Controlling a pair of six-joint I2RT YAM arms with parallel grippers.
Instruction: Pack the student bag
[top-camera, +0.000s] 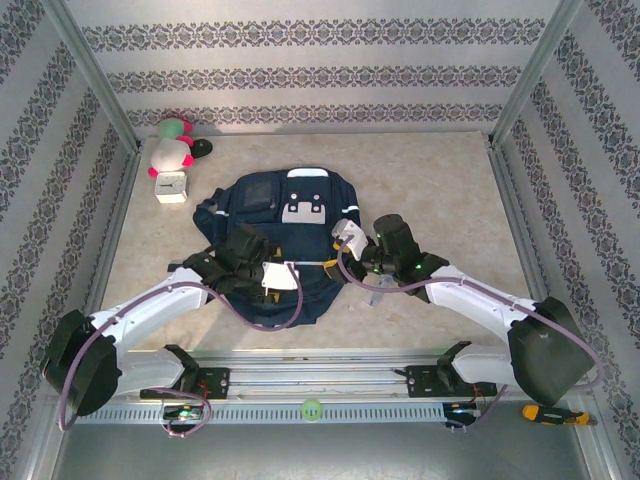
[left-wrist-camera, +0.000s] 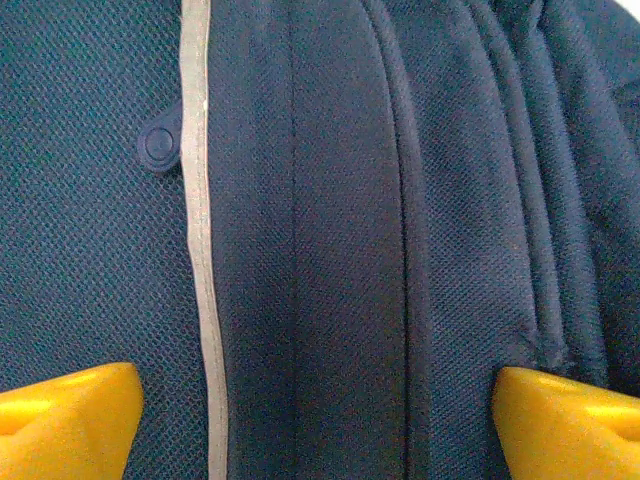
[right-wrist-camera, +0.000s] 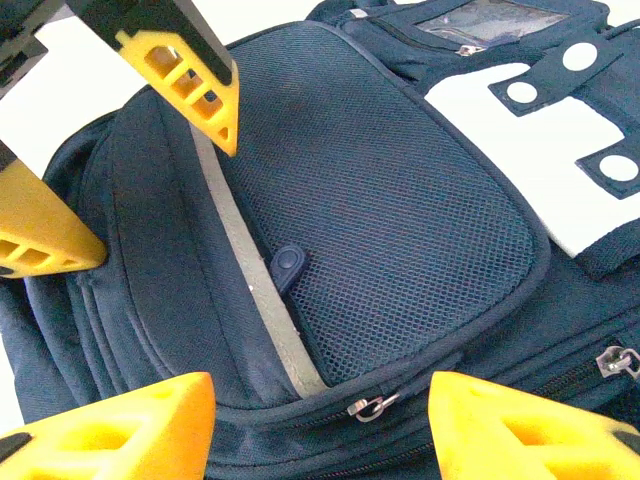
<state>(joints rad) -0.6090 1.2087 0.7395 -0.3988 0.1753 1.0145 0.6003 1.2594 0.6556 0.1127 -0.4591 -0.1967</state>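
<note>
One student bag (top-camera: 305, 245) shows coarse navy mesh (right-wrist-camera: 400, 200), a pale stripe (right-wrist-camera: 257, 270).

Beige table (top-camera: 450, 200) bears student bag (top-camera: 305, 240), plush toy (top-camera: 168, 155), white cube (top-camera: 171, 187).

— Any lettering on the student bag (top-camera: 310, 245)?
— None that can be read. The clear window pocket (top-camera: 258, 193) at its twelve o'clock end is too small to make out from above, and the right wrist camera catches it under glare.
— The pale patches beside that window?
— Plain, with no words or numbers on them.
— And the small white box (top-camera: 171, 187), at ten o'clock from the bag?
— Its face is too small to tell. No word, number, brand or sign is legible anywhere.
</note>
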